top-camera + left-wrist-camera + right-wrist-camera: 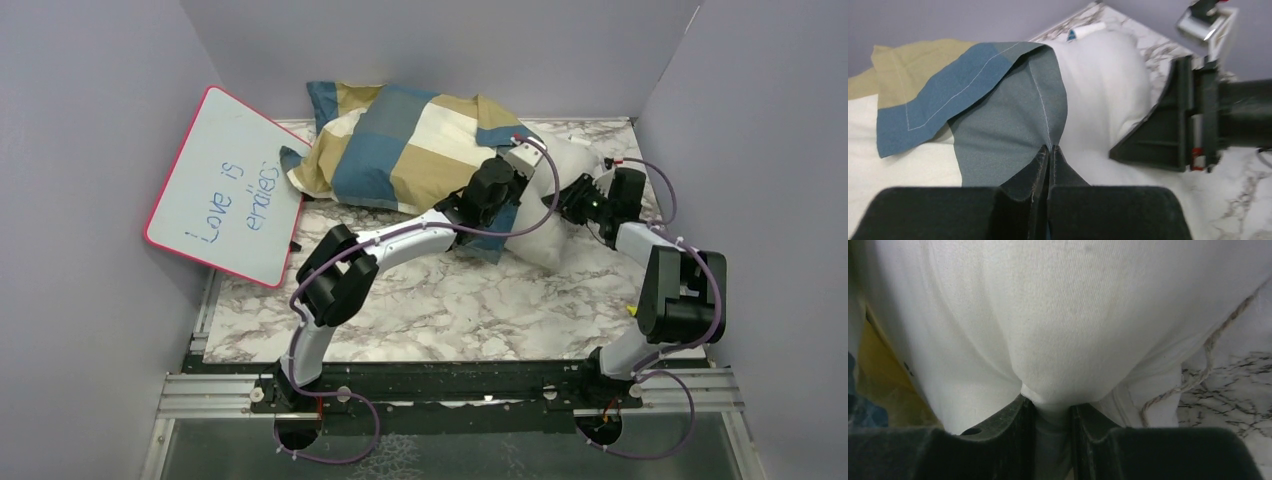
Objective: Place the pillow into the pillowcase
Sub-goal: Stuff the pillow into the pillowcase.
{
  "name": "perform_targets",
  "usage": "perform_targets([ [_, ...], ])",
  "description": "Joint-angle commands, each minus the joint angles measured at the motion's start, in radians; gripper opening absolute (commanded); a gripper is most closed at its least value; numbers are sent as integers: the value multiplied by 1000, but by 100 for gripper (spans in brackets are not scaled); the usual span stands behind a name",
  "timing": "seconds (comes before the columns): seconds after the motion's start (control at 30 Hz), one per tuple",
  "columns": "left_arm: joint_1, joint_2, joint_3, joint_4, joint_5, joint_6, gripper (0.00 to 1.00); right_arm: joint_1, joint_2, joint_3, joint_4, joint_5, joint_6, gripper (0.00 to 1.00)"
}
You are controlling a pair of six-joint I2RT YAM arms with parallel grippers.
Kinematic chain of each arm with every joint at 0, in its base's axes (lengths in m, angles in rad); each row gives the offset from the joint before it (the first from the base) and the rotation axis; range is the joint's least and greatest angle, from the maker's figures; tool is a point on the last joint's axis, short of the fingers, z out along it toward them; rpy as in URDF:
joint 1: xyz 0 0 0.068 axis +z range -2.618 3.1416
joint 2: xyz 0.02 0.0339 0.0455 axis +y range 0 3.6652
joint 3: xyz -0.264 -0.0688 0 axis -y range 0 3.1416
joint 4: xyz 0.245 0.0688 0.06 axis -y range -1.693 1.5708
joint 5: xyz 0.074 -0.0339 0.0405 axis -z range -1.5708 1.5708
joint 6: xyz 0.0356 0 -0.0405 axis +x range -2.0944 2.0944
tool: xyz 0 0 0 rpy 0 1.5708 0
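Looking at this one, the pillow (575, 165) lay along the table's (450, 300) far edge, toward the far right corner. Most of it was already inside the pillowcase (410, 140), with just its right end poking out white. The left gripper (1049, 152) was clenched tight on the hem (1040, 100) of the pillowcase, with only a thin fold of blue cloth between the jaws. The right gripper (1053, 405) was closing on a small bunch of the pillow's white cover, right at the exposed end.

Stuff I'd worry about, all guesswork:

- That hem pinch looked skinny. Tug the pillowcase over the plump end and I reckon the cloth could just slide out of the jaws.
- The right grip was getting cover fabric, not stuffing. Push or pull with it and the cover might stretch without the filling going anywhere, or the bunch could pop free.
- Nothing pinned the far left end of the pillowcase, so the whole bundle could skid along the far edge instead of the case sliding on.
- The whiteboard (225, 185) leaned at the left edge right by the case (couldn't tell if they touched), so it could get shoved.
- Both grippers sat close together at the opening, and a crossed path could knock them into each other.
- A frayed thread (1208, 355) hung just beside the right gripper and might snag.
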Motion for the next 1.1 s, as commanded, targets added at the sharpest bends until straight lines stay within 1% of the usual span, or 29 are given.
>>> perform_targets([
  [0.0,-64,-41,23,37,190,-117,0,69,-54,-82,92,-149,131,27],
  [0.27,-71,-5,9,53,192,-183,0,119,-142,-213,215,-102,248,17],
  [0.5,-71,7,25,72,251,-247,0,240,-162,-237,249,-24,272,14],
  [0.63,-71,-10,-22,75,247,-275,0,252,-162,-253,268,7,276,12],
  [0.77,-71,-59,-88,72,209,-269,0,252,-175,-265,258,34,260,13],
  [0.83,-71,-96,-106,43,174,-255,13,252,-177,-274,271,33,257,13],
  [0.93,-71,-147,-102,-57,81,-213,39,252,-170,-280,273,31,248,13],
  [0.97,-71,-161,-101,-96,44,-195,45,252,-168,-282,275,31,245,13],
  [1.07,-71,-199,-125,-154,-96,-138,58,252,-161,-290,285,30,242,13],
])
